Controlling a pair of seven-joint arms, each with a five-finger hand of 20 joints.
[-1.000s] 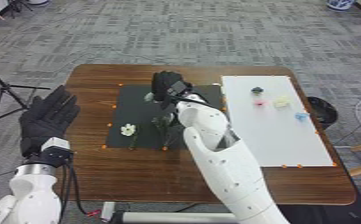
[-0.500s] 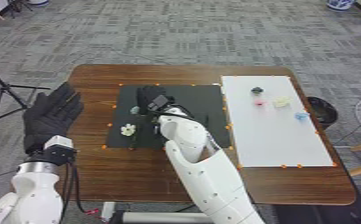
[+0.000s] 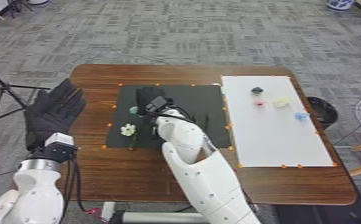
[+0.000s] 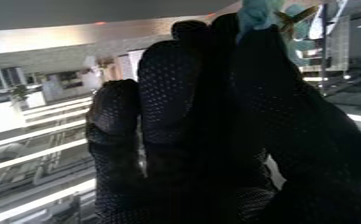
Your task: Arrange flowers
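Teal flower: we see the teal flower above the left part of the dark mat, its head beside the right hand. In the right wrist view its petals sit at the tip of the thumb.
Right hand: we have the thumb and fingers drawn together at their tips, pinching the teal flower; the other fingers lie close side by side, with narrow gaps.
White flower: we find the white flower on the dark mat, nearer to us than the teal one, its stem pointing our way.
Left hand: we have the left hand raised at the left edge of the surface, fingers straight and slightly apart, well apart from the flowers.
White board: to the right of the dark mat, we see the white board with a dark flower farthest away, a pink flower just nearer, a pale yellow flower beside the pink one, and a blue flower near the right edge.
Floor: we see a black bin beyond the surface's right edge.
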